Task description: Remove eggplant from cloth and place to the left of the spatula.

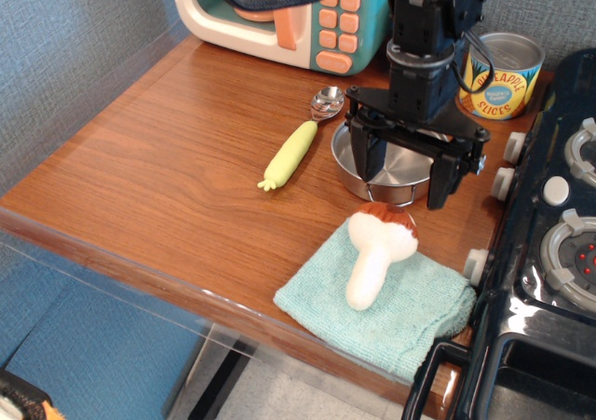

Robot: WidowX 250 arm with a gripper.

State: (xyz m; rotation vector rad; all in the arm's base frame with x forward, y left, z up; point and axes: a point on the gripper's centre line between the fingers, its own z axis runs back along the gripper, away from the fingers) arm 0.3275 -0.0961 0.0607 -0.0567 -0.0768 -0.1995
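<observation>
The eggplant (376, 253), a mushroom-shaped toy with a thick white stem and a reddish-brown cap, lies on the light teal cloth (410, 313) at the counter's front right. The spatula (299, 142), with a yellow-green handle and a silver spoon head, lies to the left of the steel pot (402, 168). My gripper (401, 172) is open and empty, hanging over the pot, just behind and above the eggplant's cap.
A toy microwave (279, 12) stands at the back. A pineapple slices can (502, 74) stands behind the pot; my arm hides what is next to it. A black stove (549, 234) borders the counter on the right. The wooden counter's front edge (140, 262) is near.
</observation>
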